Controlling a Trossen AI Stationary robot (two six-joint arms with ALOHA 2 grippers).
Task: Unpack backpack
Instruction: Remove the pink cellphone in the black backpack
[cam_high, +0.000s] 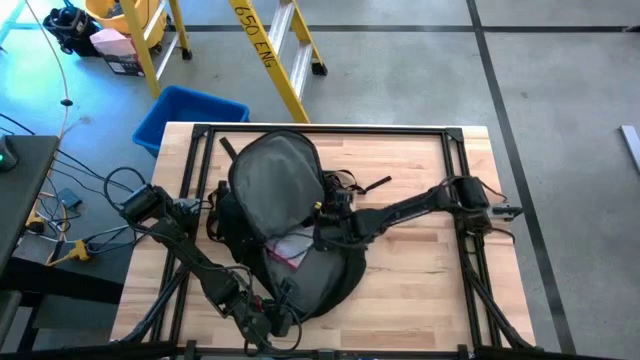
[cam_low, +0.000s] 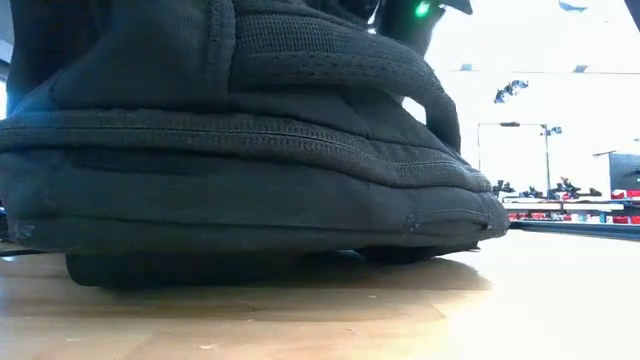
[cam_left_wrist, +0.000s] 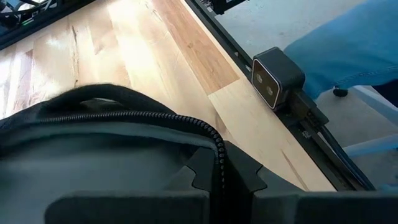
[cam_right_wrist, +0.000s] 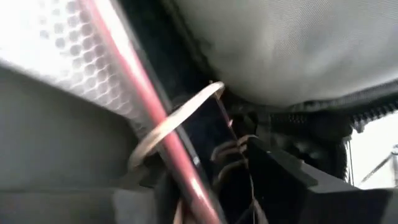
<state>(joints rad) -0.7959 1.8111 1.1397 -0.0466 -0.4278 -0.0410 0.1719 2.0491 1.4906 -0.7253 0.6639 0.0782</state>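
We see the left gripper (cam_left_wrist: 222, 180) clenched on the backpack's (cam_high: 275, 175) zipper edge (cam_left_wrist: 155, 118). Right gripper (cam_high: 322, 238) reaches inside; its wrist view and the high view show a pink-edged pouch (cam_right_wrist: 124, 81), grip unclear.

Backpack (cam_high: 275, 175): matt black woven cloth, grey lining. Table (cam_high: 420, 250): smooth pale wood. Pouch (cam_high: 290, 250): glossy clear plastic.

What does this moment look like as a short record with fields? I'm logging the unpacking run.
backpack: black backpack lying flat on the wooden table, main flap folded open
left gripper: left gripper at the bag's near edge, fingers shut on the zipper rim
right gripper: right gripper reaching into the open bag
contents showing: clear pouch with pink edge inside the opening
off the table: blue bin on the floor beyond the table's far left corner
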